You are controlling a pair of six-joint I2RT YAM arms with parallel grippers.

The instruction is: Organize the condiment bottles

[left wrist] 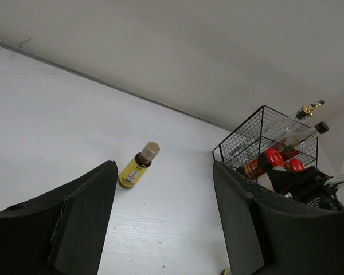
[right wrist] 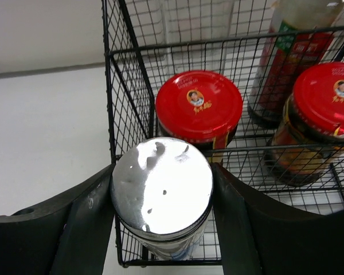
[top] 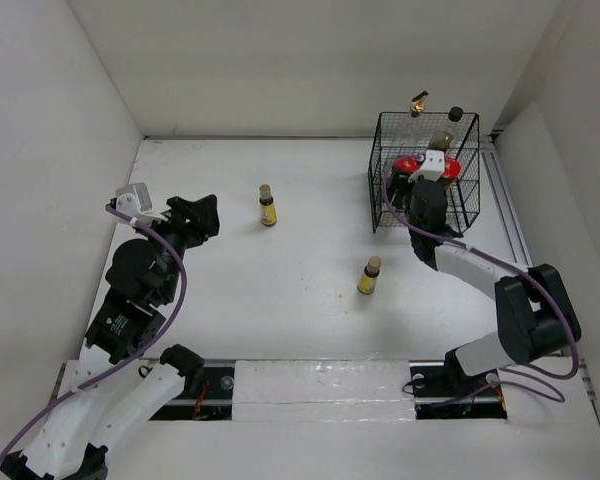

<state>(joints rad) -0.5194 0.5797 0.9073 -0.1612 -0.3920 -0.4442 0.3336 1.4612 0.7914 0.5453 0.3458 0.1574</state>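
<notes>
White tabletop (top: pixel 280 330) carries two yellow brown-capped bottles (top: pixel 268 205) (top: pixel 369 276), well apart. Right end effector (right wrist: pixel 162 177) pinches the silver-lidded jar (right wrist: pixel 160 192) inside the black wire basket (right wrist: pixel 110 86), beside a red-lidded jar (right wrist: pixel 198 106); left end effector (left wrist: pixel 163 177) hangs spread, empty.

We count seven condiment containers in all: two small yellow brown-capped bottles (the far yellow bottle (top: pixel 268 205) and the near yellow bottle (top: pixel 369 276)), two jars with red lids, namely the first red-lidded jar (right wrist: pixel 199 106) and the second red-lidded jar (right wrist: pixel 331 97), one silver-lidded jar (right wrist: pixel 162 186), one tall clear gold-spouted bottle (top: pixel 418 104) and one dark red-labelled bottle (right wrist: pixel 286 69) with a black cap. By shape we make that four bottles and three jars; by cap colour, two brown, two red, one silver, one gold and one black. We also count one black wire basket (left wrist: pixel 246 140) and one white desk (top: pixel 230 300).
</notes>
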